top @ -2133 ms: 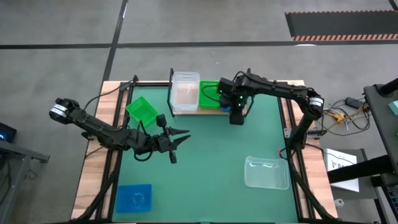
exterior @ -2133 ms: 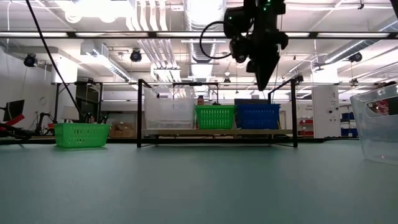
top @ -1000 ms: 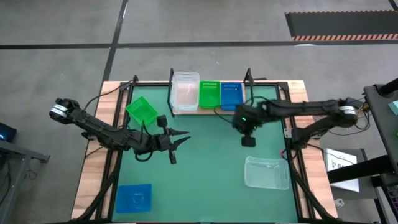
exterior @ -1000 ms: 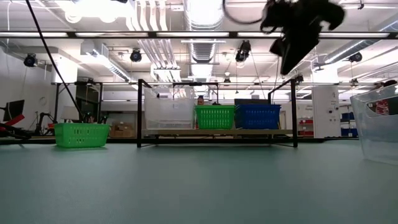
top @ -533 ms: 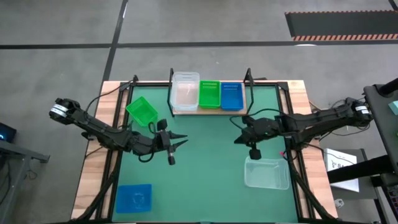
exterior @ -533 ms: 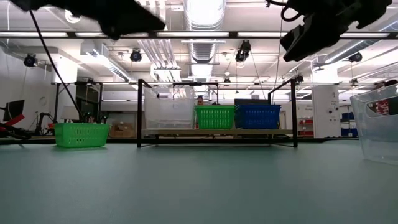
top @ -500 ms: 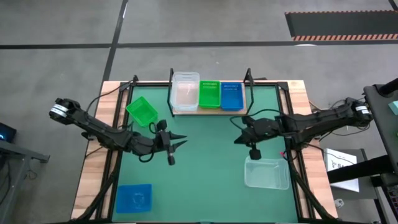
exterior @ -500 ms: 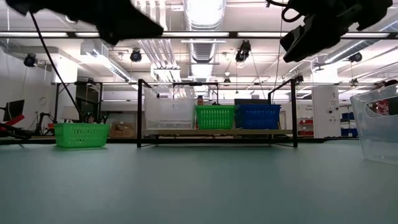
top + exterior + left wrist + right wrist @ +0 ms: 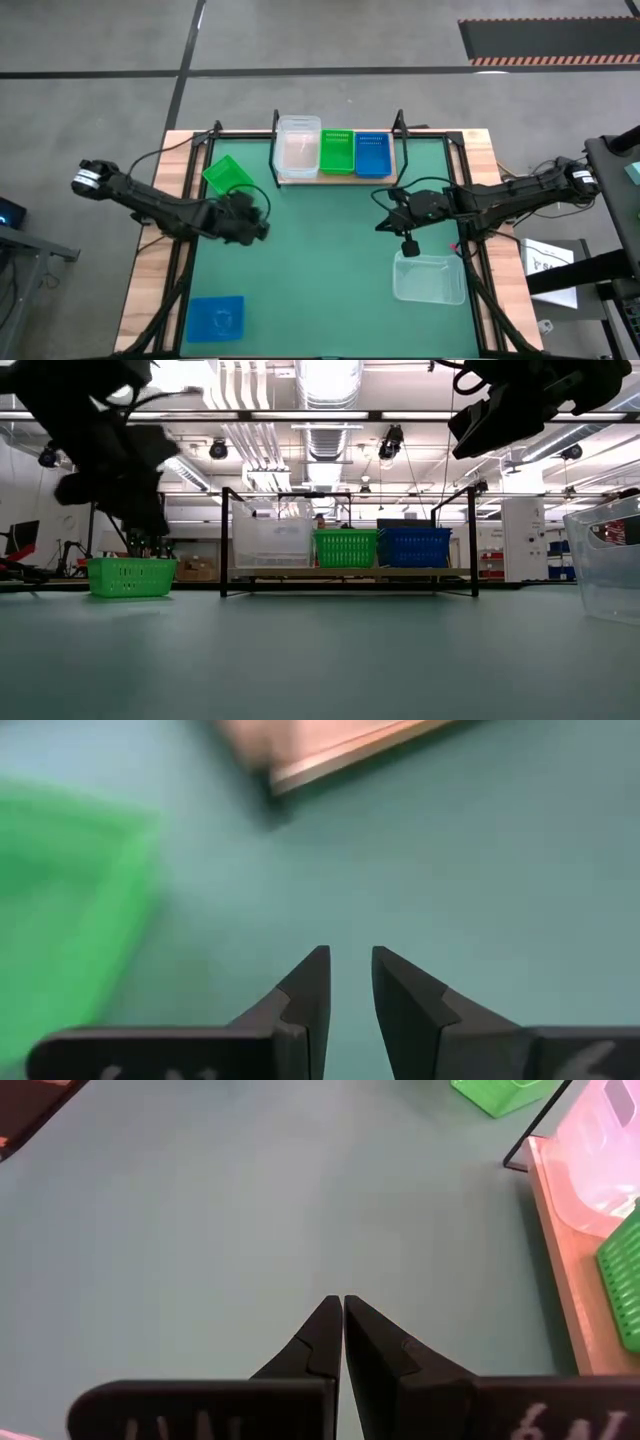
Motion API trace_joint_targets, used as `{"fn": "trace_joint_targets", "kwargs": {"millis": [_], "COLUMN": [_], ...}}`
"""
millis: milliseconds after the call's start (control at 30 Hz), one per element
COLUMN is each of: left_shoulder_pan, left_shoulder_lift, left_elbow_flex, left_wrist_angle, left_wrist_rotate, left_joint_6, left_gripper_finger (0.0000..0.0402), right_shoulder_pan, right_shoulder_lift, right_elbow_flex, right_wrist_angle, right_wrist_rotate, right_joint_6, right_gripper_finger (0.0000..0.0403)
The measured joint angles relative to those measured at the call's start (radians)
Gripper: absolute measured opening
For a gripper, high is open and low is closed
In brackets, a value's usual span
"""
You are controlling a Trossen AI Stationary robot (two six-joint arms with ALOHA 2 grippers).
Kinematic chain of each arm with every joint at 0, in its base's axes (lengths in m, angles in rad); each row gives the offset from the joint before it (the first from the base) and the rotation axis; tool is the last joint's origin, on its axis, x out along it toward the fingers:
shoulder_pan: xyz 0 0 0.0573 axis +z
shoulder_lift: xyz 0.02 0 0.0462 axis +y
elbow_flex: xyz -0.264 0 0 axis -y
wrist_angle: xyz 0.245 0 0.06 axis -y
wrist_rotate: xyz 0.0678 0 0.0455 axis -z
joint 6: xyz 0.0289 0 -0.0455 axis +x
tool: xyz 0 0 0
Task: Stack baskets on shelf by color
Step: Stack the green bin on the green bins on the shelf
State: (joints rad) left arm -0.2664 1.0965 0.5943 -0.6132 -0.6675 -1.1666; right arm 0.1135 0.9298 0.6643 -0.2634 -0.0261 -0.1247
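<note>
High view: both arms over the green mat [image 9: 330, 290], nothing held.
Left end effector [image 9: 262, 222] narrowly open beside green basket [image 9: 227, 177]; right end effector [image 9: 381, 225] closed beside clear basket [image 9: 430, 278].

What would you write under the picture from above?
Three baskets sit on the shelf; the left gripper nears a loose green basket.

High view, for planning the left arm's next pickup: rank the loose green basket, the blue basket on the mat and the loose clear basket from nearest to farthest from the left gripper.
1. Green basket: just behind the left gripper, toward the shelf.
2. Blue basket: front left corner of the mat.
3. Clear basket: far across on the right side, by the shut right gripper.
</note>
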Motion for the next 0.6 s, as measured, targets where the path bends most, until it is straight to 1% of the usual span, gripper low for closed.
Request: {"fn": "trace_joint_targets", "kwargs": {"millis": [67, 100, 167, 233, 333, 367, 467, 600], "left_shoulder_pan": [0.035, 0.054, 0.099, 0.164, 0.266, 0.294, 0.374, 0.439], "left_shoulder_lift": [-0.005, -0.008, -0.019, -0.035, -0.046, -0.047, -0.044, -0.037], "left_elbow_flex": [0.018, 0.022, 0.023, 0.023, 0.022, 0.022, 0.022, 0.035], "left_wrist_angle": [-0.133, -0.175, -0.213, -0.232, -0.242, -0.235, -0.225, -0.225], "left_wrist_rotate": [0.028, 0.034, 0.047, 0.105, 0.211, 0.226, 0.237, 0.257], "left_joint_6": [-0.075, -0.082, -0.08, -0.058, 0.056, 0.109, 0.248, 0.366], "left_gripper_finger": [0.006, 0.006, 0.006, 0.0061, 0.0068, 0.0073, 0.0095, 0.0137], "right_shoulder_pan": [0.0, 0.0, 0.0, 0.0, 0.0, 0.0, 0.0, 0.0], "right_shoulder_lift": [0.0, 0.0, 0.0, 0.0, 0.0, 0.0, 0.0, 0.001], "right_elbow_flex": [0.0, 0.0, 0.0, 0.0, 0.0, 0.0, 0.0, 0.0], "right_wrist_angle": [0.0, 0.0, 0.0, 0.002, 0.008, 0.007, 0.007, 0.007], "right_wrist_rotate": [0.0, 0.0, 0.0, 0.0, 0.0, 0.0, 0.0, 0.0], "right_joint_6": [0.0, -0.001, -0.002, -0.002, 0.0, 0.0, 0.001, 0.018], "right_gripper_finger": [0.0009, 0.0009, 0.0009, 0.0009, 0.0009, 0.0009, 0.0009, 0.0009]}}
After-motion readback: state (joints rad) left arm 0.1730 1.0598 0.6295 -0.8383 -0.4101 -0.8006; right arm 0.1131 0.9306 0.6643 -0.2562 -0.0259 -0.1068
